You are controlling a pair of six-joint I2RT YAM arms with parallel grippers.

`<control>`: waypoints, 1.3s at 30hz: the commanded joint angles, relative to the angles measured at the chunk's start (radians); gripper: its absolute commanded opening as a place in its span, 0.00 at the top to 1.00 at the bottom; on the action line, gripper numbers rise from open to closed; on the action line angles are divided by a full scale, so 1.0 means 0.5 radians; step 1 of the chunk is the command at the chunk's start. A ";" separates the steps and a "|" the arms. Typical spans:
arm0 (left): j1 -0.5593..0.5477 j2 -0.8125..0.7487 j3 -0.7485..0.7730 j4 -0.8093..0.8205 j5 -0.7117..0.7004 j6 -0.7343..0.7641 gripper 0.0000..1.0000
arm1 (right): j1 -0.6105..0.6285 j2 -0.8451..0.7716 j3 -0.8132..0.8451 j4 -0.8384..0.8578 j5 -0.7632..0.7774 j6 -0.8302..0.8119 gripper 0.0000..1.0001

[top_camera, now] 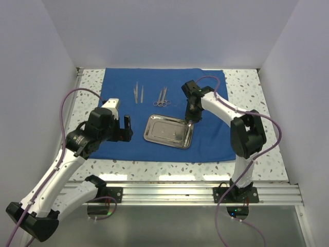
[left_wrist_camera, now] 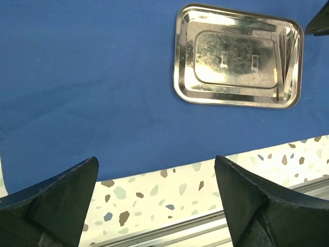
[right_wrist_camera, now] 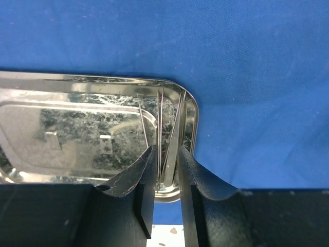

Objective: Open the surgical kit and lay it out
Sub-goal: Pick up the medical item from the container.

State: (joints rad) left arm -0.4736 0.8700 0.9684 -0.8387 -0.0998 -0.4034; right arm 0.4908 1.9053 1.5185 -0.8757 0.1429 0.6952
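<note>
- Centrally, one steel tray point(top_camera: 167, 131) lies on one blue cloth point(top_camera: 216, 144)
- Upper middle of the cloth: two tweezers point(top_camera: 136, 93), two scissor-like instruments point(top_camera: 162, 98)
- Right gripper point(right_wrist_camera: 165, 153) is slightly open, holding nothing, over the tray's right end
- Left gripper point(left_wrist_camera: 156, 160) gapes wide, holding nothing, left of the tray

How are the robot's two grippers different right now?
The left gripper has its jaws wide open and empty; the right gripper has its jaws slightly open above thin silver tweezers. The left gripper hangs over the blue cloth, left of the tray; the right gripper is at the right end of the tray. Both are black and face the cloth.
</note>
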 commanded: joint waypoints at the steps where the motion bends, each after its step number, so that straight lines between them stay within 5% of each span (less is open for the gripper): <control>1: -0.001 -0.031 0.027 -0.065 0.052 0.046 0.02 | 0.006 0.052 -0.036 0.048 0.076 0.073 0.73; 14: -0.001 0.205 0.110 -0.059 0.022 0.037 0.02 | 0.006 0.405 0.111 0.110 0.049 0.018 0.71; 17: -0.001 0.266 0.128 -0.062 0.003 0.003 0.02 | 0.000 0.487 0.166 0.098 0.049 -0.001 0.80; 20: -0.001 0.312 0.131 -0.041 -0.006 -0.031 0.02 | 0.000 0.524 0.255 0.055 0.036 -0.040 1.00; 31: -0.001 0.637 0.134 0.174 0.006 -0.071 0.03 | -0.003 0.488 1.015 -0.378 -0.013 -0.206 1.00; 39: -0.001 0.874 0.257 0.281 0.046 -0.141 0.04 | -0.119 0.822 1.534 -0.467 -0.074 -0.255 0.89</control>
State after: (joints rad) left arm -0.4736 1.3060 1.0294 -0.7666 -0.0853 -0.4446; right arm 0.4721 2.2276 2.2177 -1.0630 0.1322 0.5888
